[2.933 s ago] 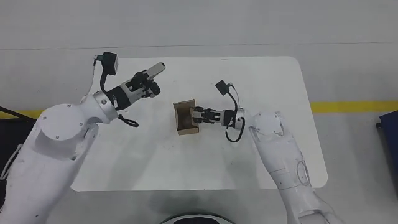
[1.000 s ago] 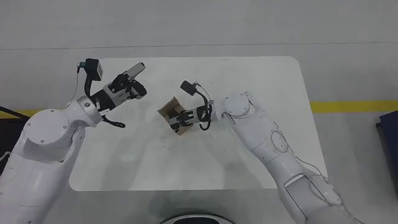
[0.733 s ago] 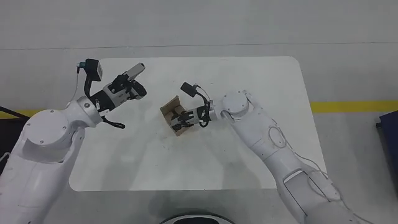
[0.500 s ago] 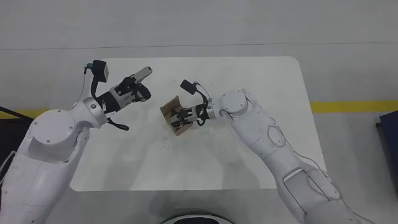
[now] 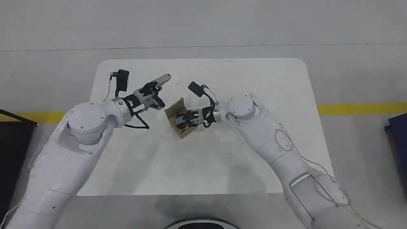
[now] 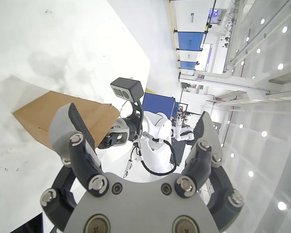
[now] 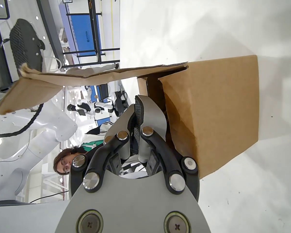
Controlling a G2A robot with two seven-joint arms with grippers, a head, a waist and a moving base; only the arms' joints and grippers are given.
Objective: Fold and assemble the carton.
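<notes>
Near the left-middle of the white worktop (image 5: 267, 159), seen from above, the brown carton (image 5: 180, 118) is standing with its open side facing the right pincer (image 5: 185, 120), which is sitting at that mouth. The left pincer (image 5: 160, 81) is hanging near the carton's far left edge. From the left wrist, the left pincer (image 6: 138, 112) is gaping wide with nothing between its fingers (image 6: 74, 120), and the carton (image 6: 34, 115) is lying just past one fingertip. From the right wrist, the right pincer (image 7: 137, 107) is showing narrow, pads nearly together at the mouth of the carton (image 7: 213, 112), under a loose flap (image 7: 87, 76) that is jutting outward. Whether cardboard is lying between the pads cannot be told.
</notes>
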